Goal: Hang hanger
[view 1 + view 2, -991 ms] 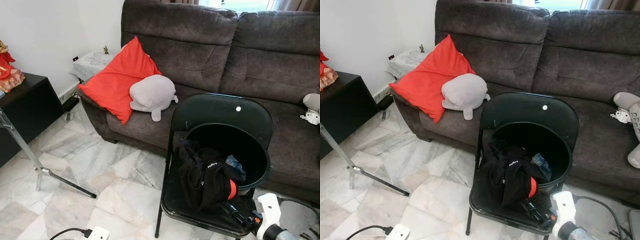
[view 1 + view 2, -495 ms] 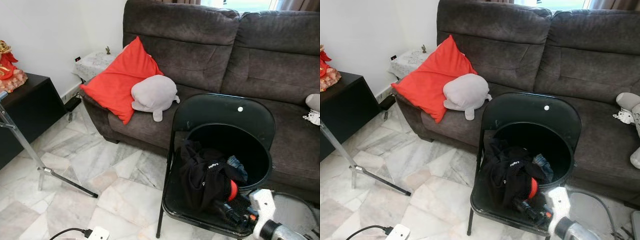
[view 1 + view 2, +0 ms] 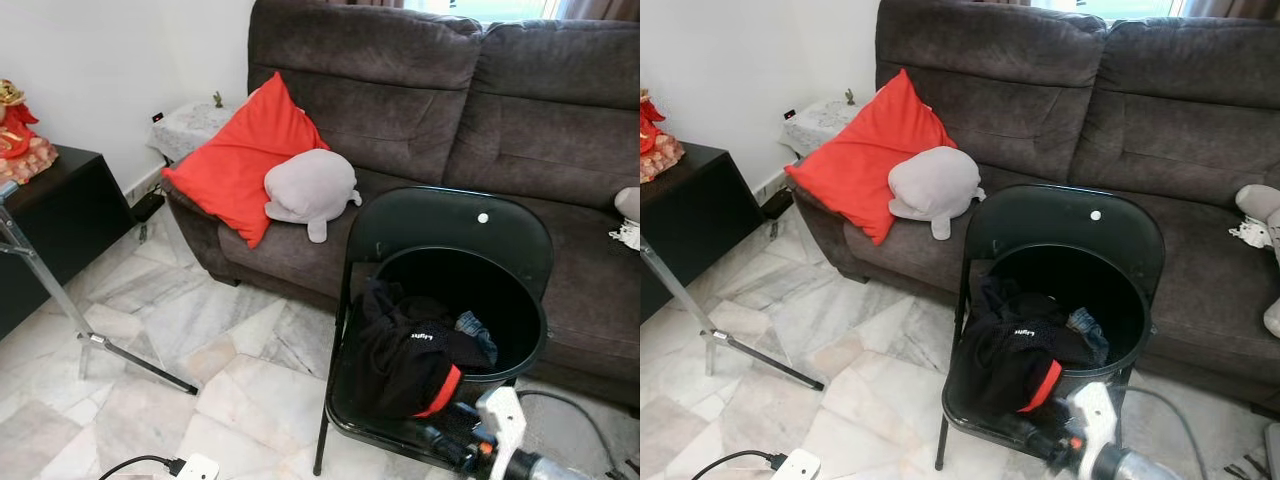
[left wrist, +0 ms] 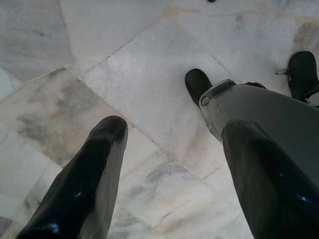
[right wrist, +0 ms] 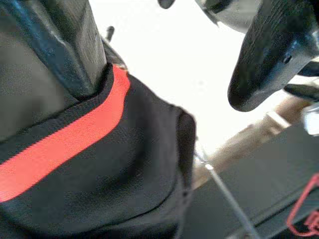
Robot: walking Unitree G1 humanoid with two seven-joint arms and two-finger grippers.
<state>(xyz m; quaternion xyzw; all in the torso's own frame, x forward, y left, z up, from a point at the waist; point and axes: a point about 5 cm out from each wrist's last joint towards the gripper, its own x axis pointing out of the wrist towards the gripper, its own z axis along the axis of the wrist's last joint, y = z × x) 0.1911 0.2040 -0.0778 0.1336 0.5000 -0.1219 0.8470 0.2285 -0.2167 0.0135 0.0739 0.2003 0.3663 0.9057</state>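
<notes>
Hanger not clearly seen; a thin wire (image 5: 224,191) under the black, red-striped garment (image 3: 405,360) may be it. Garment drapes over the bin (image 3: 538,310) rim at 7 o'clock, on the chair (image 3: 450,215). Probably light, stiff and snaggy: grip the hook. Right claw (image 3: 448,447) released, at the garment's hem. Left claw (image 4: 169,164) released, over the floor (image 4: 139,74).

Right arm (image 3: 520,462): white housing over a silver cylindrical forearm, with a black wrist section carrying small red and orange fittings. Right gripper (image 5: 164,59): two black fingers, one ridged and blocky, one rounded and matte. Left gripper (image 4: 174,169): two long glossy black fingers. Grey metallic leg (image 4: 269,114) ended in black feet.
</notes>
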